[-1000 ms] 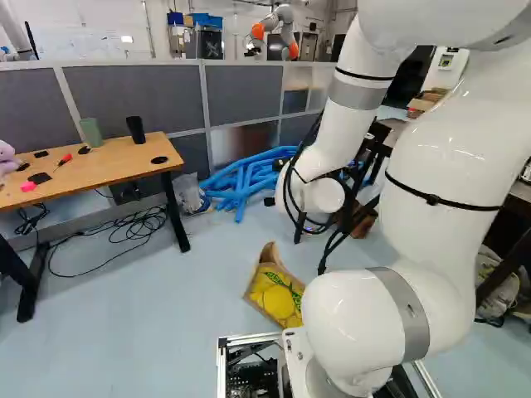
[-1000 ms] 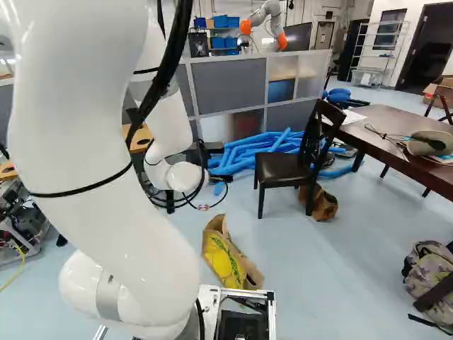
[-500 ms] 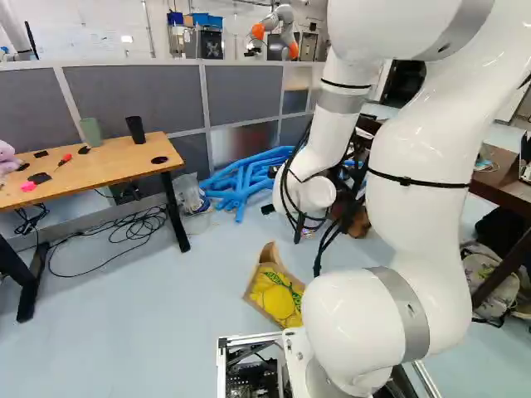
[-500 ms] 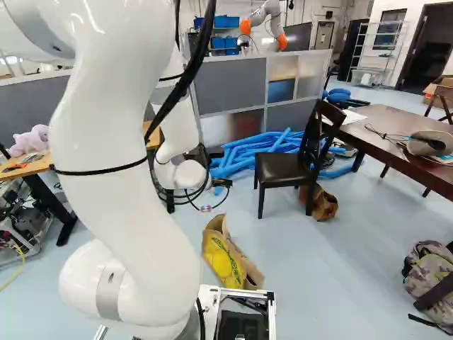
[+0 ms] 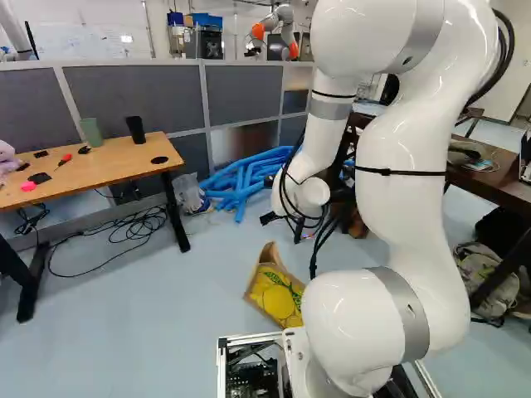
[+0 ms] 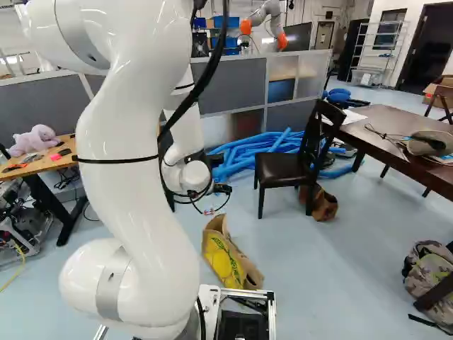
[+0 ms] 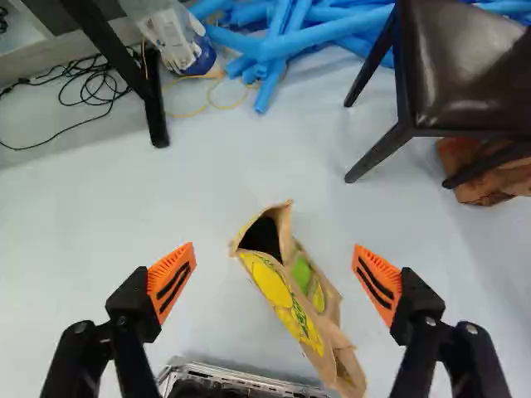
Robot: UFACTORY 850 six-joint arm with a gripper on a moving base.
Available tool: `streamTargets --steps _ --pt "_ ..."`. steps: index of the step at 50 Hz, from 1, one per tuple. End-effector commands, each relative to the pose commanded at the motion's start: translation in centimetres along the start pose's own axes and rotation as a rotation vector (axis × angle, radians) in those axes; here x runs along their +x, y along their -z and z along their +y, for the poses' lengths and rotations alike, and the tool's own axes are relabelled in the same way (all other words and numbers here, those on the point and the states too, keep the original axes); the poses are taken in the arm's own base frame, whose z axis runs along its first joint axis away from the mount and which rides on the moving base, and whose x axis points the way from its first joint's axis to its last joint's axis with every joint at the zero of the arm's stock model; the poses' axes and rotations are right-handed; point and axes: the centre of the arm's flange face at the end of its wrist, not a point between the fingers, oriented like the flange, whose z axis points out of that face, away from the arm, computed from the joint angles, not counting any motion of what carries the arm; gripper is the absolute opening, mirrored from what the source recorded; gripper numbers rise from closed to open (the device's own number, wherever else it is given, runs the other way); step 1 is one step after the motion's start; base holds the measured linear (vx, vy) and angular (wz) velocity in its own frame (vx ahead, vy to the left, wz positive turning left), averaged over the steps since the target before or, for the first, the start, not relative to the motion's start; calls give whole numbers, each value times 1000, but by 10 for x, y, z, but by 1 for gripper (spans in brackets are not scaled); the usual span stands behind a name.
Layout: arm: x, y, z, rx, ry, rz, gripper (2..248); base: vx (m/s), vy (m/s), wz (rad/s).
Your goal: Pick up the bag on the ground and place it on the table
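In the right base view, the gripper shows only in part, dark beside the white wrist, above the floor beyond the bag. Seen from the wrist, the gripper is open, its orange pads wide apart. A brown paper bag with yellow print lies on the floor beneath, across the gap between the fingers, its dark mouth turned away from the base. The same bag is just ahead of the base. A light wooden table stands at the left of the left base view; a dark table is at the right of the right base view.
A dark chair stands before blue foam tubes. Black cables lie under the wooden table. A backpack is on the floor at right. Grey partitions cross behind; another robot is beyond them.
The upper arm has swung leftward in the left base view and rightward in the right one; the wrist has shifted slightly. Base and bag stay where they were.
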Motion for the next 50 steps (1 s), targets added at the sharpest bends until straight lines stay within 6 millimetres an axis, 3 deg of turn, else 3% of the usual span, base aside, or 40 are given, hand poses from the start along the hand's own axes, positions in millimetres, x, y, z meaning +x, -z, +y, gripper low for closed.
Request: streamTargets --steps 50 --pt "-32 -66 16 73 96 -256 247 0 0 0"
